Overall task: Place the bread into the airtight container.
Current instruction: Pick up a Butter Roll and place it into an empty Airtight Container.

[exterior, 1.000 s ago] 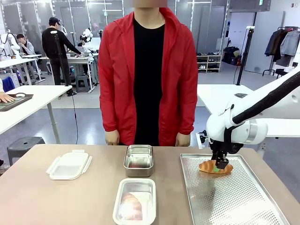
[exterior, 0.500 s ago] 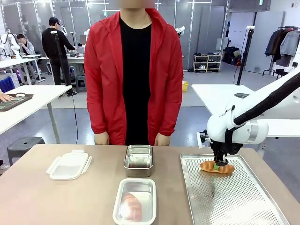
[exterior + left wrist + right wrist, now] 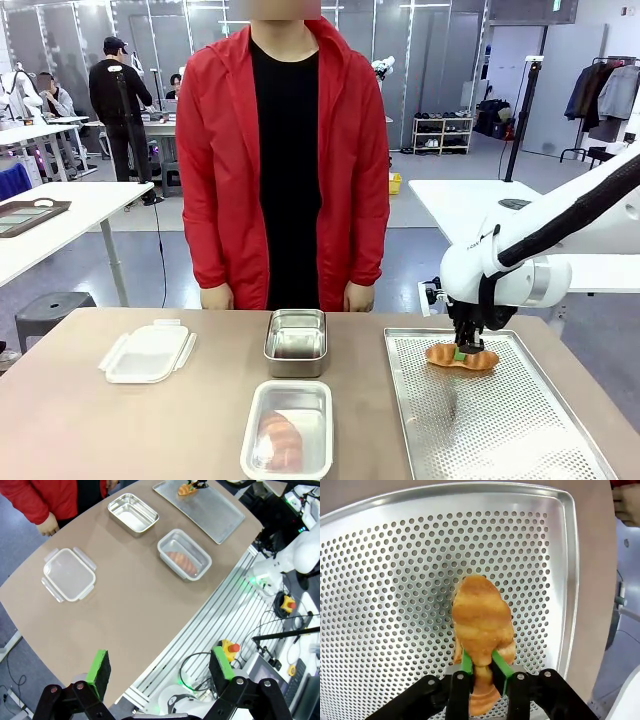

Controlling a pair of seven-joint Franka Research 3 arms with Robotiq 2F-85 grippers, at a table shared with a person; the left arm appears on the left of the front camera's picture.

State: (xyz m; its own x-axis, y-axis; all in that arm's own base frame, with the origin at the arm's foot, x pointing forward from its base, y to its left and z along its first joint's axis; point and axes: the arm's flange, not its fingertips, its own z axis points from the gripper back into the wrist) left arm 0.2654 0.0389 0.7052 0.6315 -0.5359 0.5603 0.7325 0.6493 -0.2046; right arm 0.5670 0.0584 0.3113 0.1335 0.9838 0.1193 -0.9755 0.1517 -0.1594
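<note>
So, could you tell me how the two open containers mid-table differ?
The steel container is opaque metal and empty; the clear container is see-through and holds bread. The steel container sits beyond the clear container, nearer the person. Both are rectangular and lidless.

The right arm reaches in from the right with its wrist turned straight down. The right gripper [image 3: 462,350] points downward, green pads [image 3: 466,662] pinched on the bread [image 3: 480,615]. The left gripper [image 3: 160,666] hangs high, jaws spread wide.
</note>
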